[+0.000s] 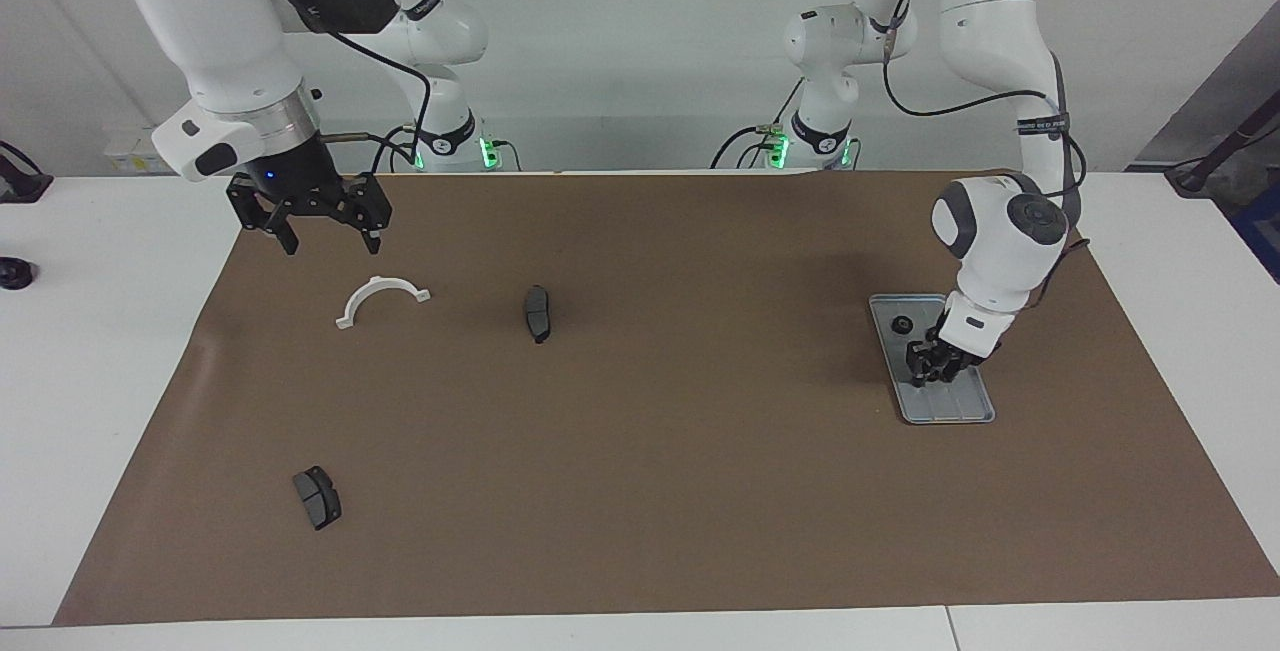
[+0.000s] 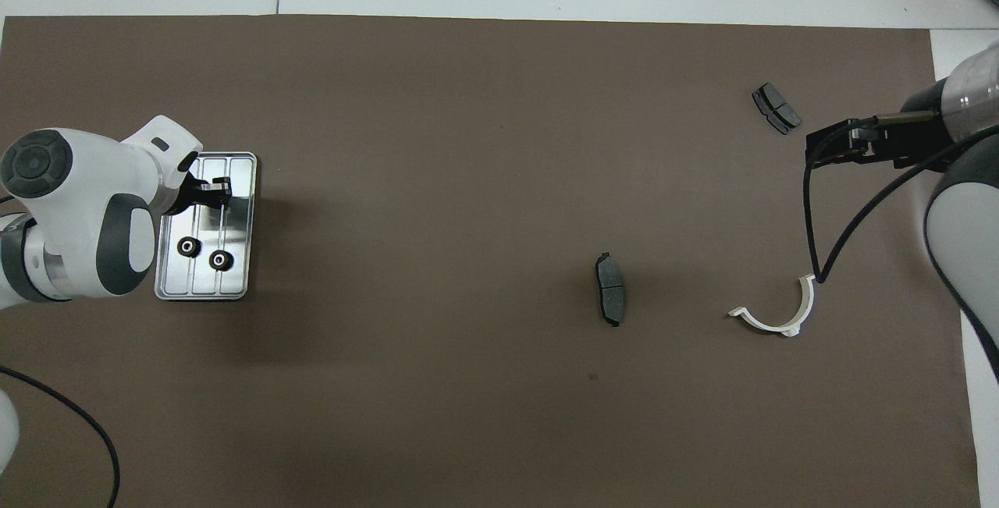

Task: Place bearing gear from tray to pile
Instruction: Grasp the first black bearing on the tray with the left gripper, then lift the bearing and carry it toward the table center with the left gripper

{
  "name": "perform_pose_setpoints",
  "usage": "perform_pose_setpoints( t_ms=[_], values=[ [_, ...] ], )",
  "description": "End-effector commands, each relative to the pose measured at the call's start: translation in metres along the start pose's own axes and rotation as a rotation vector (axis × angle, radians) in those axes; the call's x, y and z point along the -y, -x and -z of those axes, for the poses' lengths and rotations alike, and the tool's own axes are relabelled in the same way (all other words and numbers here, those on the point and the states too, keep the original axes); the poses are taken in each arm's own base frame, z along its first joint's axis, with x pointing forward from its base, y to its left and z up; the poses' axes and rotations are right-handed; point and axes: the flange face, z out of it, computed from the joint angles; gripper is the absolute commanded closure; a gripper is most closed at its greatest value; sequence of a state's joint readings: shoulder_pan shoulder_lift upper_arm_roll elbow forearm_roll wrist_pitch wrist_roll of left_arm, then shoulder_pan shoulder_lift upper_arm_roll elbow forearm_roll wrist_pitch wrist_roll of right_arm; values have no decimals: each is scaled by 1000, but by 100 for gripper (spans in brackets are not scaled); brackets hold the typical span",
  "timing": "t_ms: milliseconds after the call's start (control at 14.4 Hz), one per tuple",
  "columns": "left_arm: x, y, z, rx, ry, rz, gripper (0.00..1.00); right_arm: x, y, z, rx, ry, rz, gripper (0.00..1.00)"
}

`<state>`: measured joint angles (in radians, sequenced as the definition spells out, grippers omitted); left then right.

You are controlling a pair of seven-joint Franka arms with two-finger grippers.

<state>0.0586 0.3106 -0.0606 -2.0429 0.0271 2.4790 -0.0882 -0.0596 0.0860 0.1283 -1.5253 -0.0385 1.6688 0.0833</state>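
Facing view: the tray [image 1: 975,411] lies on the brown mat [image 1: 650,431] toward the left arm's end of the table. The left gripper [image 1: 928,368] is down inside the tray, fingers partly open and closing; whether a gear sits between them cannot be told here. One black gear [image 1: 901,324] rests in the tray nearer to the robots than the gripper. The right gripper [image 1: 320,241] hangs with fingers spread over the mat near the white half-ring [image 1: 381,299]; this arm waits. Two brake pads lie on the mat, one [image 1: 537,313] beside the half-ring, another [image 1: 317,497] farther from the robots. Overhead view: the left gripper [image 2: 221,193] is over the tray's [image 2: 243,172] farther half, fingers closing; two gears [image 2: 187,246] [image 2: 222,261] sit side by side in the nearer half. No pile of gears shows on the mat [image 2: 468,180].
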Motion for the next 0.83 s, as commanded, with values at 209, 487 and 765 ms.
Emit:
perform_pose_setpoints(
  t_ms=[209, 487, 765],
  values=[
    [-1, -16, 36, 27, -20, 8, 100, -1, 7, 1, -2, -4, 8, 0],
    [-72, -26, 104, 89, -15, 114, 100, -6, 7, 2, -3, -3, -1, 0],
    [-189, -1, 108, 26, 22, 260, 100, -5, 7, 1, -2, -3, 1, 0]
  ],
)
